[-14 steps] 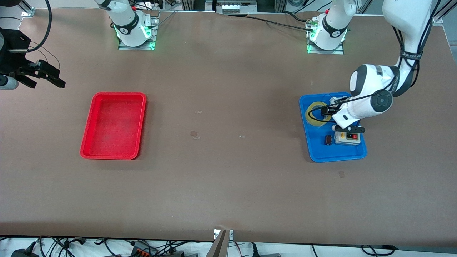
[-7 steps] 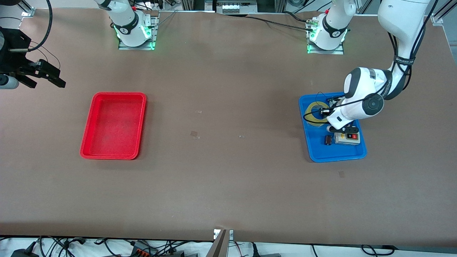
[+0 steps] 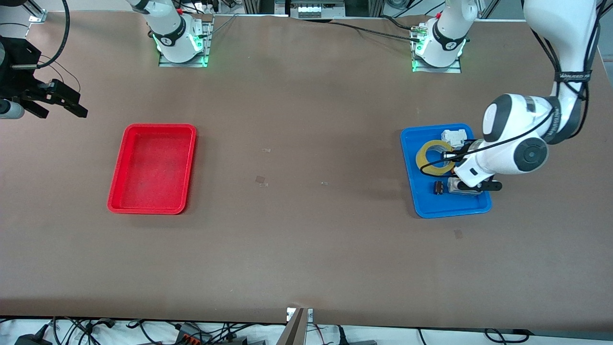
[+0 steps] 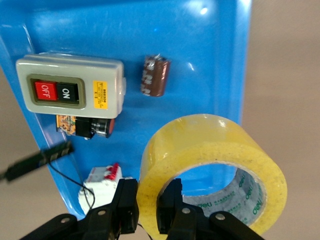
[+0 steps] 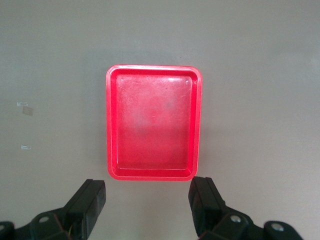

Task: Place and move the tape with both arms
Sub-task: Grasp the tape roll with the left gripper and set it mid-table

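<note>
Clamped on the wall of the tape (image 3: 435, 158), our left gripper (image 3: 449, 155) holds the roll over the blue tray (image 3: 426, 203) at the left arm's end of the table in the front view. Under our wrist the tray also carries a small dark cylinder (image 3: 437, 188) and a switch box (image 3: 460, 190), with a white block (image 3: 453, 136) at its edge toward the bases. Our right gripper (image 3: 57, 103) waits in the air, off the red tray (image 3: 153, 168).

From the left wrist we see one finger (image 4: 127, 205) outside the yellow ring (image 4: 212, 162) and one inside its hole, above the tray (image 4: 100, 30), the ON/OFF switch box (image 4: 70, 91) and a brown capacitor (image 4: 154, 76).

From the right wrist, our right gripper (image 5: 149, 204) stands wide and holds nothing, off to the side of the red tray (image 5: 154, 122).
</note>
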`<state>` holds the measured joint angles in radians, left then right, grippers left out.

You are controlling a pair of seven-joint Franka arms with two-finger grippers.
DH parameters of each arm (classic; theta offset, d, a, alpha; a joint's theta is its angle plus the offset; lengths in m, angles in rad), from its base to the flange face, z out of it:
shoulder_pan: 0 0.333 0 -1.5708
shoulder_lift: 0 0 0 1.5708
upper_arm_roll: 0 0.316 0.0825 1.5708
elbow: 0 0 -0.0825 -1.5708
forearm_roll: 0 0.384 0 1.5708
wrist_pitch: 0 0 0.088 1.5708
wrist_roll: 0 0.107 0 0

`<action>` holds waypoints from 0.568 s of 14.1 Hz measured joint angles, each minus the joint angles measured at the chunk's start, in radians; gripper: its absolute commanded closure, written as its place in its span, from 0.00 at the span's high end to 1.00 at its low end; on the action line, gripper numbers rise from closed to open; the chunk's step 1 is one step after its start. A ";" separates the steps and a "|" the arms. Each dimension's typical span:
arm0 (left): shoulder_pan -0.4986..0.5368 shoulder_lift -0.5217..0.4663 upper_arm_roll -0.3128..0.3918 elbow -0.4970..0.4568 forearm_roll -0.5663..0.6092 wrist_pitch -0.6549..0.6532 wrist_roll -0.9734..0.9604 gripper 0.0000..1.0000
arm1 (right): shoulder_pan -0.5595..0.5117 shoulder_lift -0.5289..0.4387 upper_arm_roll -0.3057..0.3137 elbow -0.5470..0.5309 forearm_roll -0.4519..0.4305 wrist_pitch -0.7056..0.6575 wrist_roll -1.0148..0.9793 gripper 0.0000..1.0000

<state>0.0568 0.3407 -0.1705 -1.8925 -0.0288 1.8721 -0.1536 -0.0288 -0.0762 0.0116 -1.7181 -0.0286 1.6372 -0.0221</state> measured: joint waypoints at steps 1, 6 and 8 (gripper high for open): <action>-0.020 0.015 -0.002 0.053 -0.013 -0.039 -0.050 0.00 | 0.000 0.000 0.000 0.000 0.000 0.000 -0.001 1.00; -0.237 0.213 -0.013 0.322 -0.116 -0.094 -0.455 0.00 | 0.001 0.000 0.000 0.002 0.000 0.000 -0.003 1.00; -0.340 0.318 -0.015 0.432 -0.138 -0.075 -0.606 0.00 | 0.001 0.000 0.000 0.002 0.000 0.000 -0.003 1.00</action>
<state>-0.2835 0.6589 -0.1854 -1.4610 -0.1672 1.7972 -0.7600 -0.0280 -0.0766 0.0116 -1.7163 -0.0285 1.6372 -0.0256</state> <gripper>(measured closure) 0.784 0.000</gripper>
